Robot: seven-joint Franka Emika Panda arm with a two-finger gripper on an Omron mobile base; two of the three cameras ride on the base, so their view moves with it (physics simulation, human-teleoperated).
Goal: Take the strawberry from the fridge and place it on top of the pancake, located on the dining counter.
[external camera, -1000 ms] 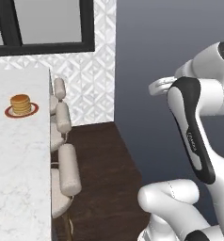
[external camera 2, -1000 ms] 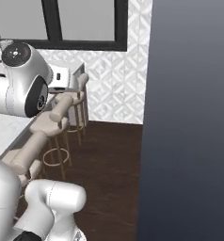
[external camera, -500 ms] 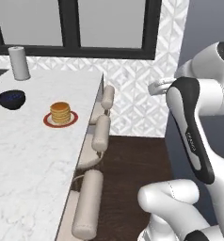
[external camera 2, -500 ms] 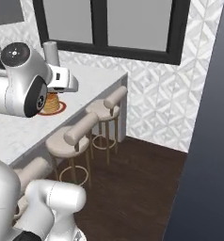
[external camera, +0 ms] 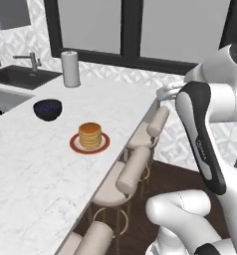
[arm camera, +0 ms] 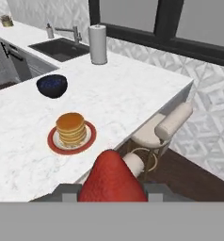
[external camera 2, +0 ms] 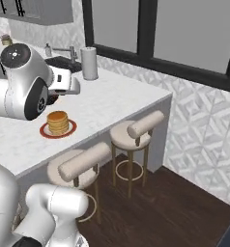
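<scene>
Between our gripper [arm camera: 112,196] tips sits the strawberry [arm camera: 111,178], clamped tight, in the air off the counter's [arm camera: 128,99] near edge. Pancake [arm camera: 71,128] lies ahead and left on its red plate [arm camera: 52,139], well apart; blue bowl [arm camera: 52,86] farther.

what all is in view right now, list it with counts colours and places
pancake: one stack, golden-tan, on the plate
plate: one, red, on the counter near its stool edge
counter: one, white marble
bowl: one, dark blue, on the counter beyond the plate
paper towel roll: one, white, upright at the counter's far end
sink: one, dark, with grey faucet
stools: three, beige, along the counter
strawberry: one, red, in the end effector
end effector: shut on the strawberry
</scene>
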